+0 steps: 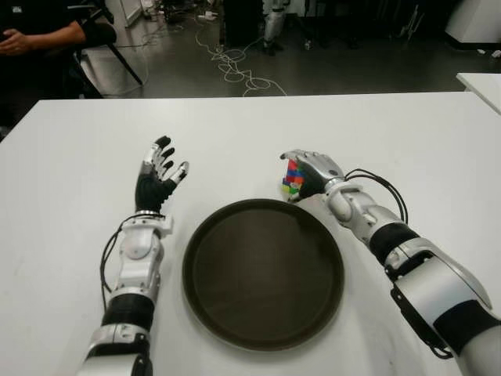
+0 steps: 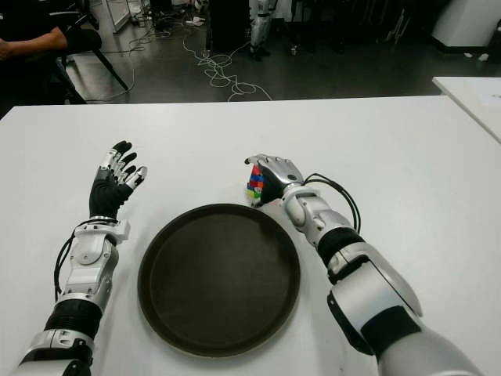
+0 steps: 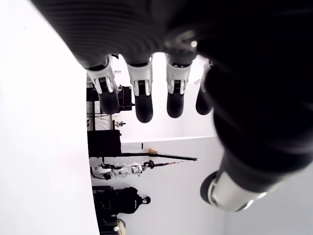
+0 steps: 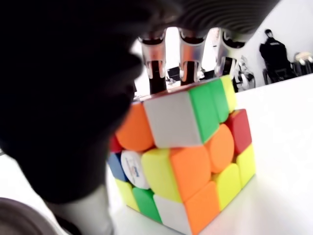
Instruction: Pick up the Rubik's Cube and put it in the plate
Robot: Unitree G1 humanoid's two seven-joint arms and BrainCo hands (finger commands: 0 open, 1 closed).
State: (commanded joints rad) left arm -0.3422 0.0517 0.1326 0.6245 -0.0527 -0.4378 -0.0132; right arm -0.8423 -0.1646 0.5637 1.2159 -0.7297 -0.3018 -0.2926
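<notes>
The Rubik's Cube (image 1: 292, 178) stands on the white table (image 1: 250, 125) just beyond the far right rim of the dark round plate (image 1: 262, 274). My right hand (image 1: 307, 164) covers it from the right. In the right wrist view the fingers (image 4: 188, 54) curl over the cube's (image 4: 188, 156) far top edge and the thumb presses its near side, while the cube's base stays on the table. My left hand (image 1: 159, 176) shows left of the plate with its fingers (image 3: 143, 98) spread and nothing in them.
A person's arm (image 1: 39, 35) and a chair show beyond the table's far left corner. Cables (image 1: 235, 66) lie on the floor behind the table. Another white table's corner (image 1: 481, 82) shows at the far right.
</notes>
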